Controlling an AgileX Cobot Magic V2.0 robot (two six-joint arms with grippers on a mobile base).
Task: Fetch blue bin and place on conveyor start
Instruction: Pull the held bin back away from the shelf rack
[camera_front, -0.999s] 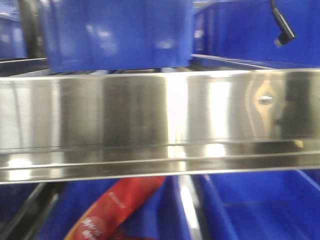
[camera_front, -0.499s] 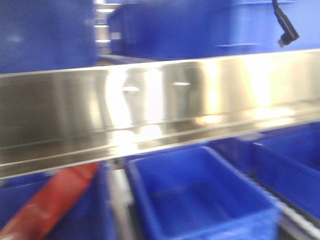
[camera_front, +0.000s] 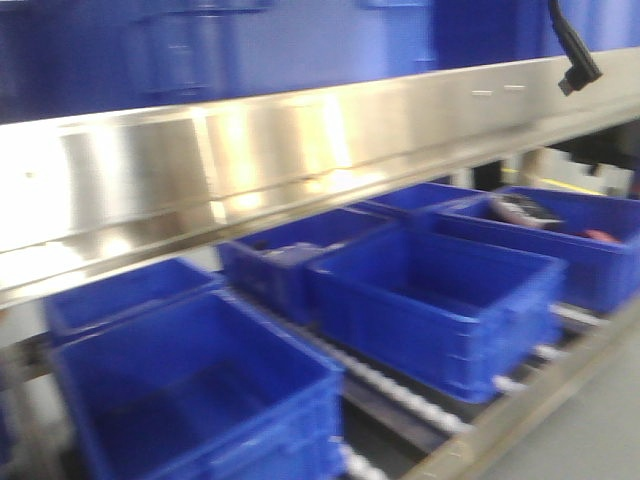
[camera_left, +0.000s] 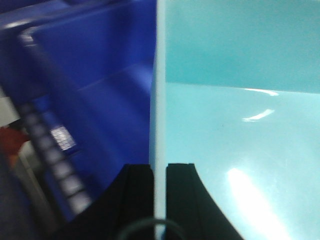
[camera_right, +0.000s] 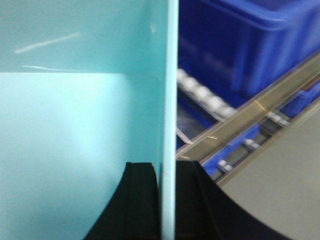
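In the front view we saw a steel shelf rail (camera_front: 250, 160) above dark blue crates (camera_front: 440, 300) on rollers. At the left wrist, our left gripper (camera_left: 159, 167) pinched the blue bin (camera_left: 240, 125) by its thin wall, both fingers tight against it. At the right wrist, our right gripper (camera_right: 168, 167) clamped another bin wall likewise, with shelf rollers (camera_right: 200, 92) beyond.

Motion-blurred, bright, glare on steel rail (camera_front: 250, 150)

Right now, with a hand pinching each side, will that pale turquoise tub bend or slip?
Probably light: what shows inside the tub is empty. Its thin walls may flex, as the left hand and right hand pinch one each. The glossy plastic could slip.
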